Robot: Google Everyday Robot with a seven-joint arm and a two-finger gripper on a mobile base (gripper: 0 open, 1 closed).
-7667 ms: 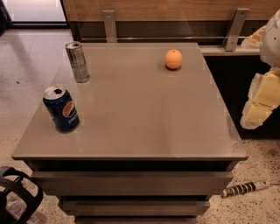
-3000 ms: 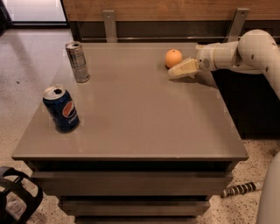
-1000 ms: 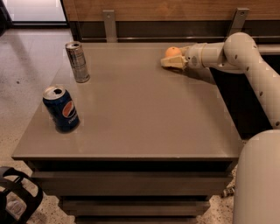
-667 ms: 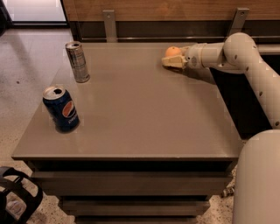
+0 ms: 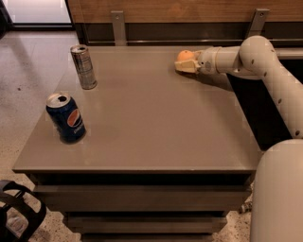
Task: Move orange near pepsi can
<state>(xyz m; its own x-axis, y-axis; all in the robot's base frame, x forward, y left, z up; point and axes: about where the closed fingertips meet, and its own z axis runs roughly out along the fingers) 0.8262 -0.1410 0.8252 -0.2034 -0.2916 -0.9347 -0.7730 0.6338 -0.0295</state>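
Camera view: upright pepsi can (image 5: 66, 118) front-left, round orange (image 5: 185, 55) far-right at the pincer (image 5: 186, 66), grip unclear.

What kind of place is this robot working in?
Probably an office or lab common area: a speckled polished floor, a wood-panelled wall and a plain grey table with a pepsi can. The end effector is at the orange by the table's far edge.

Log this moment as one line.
gripper: at small round orange fruit, far right | dark blue pepsi can: front left, upright | fruit far from can
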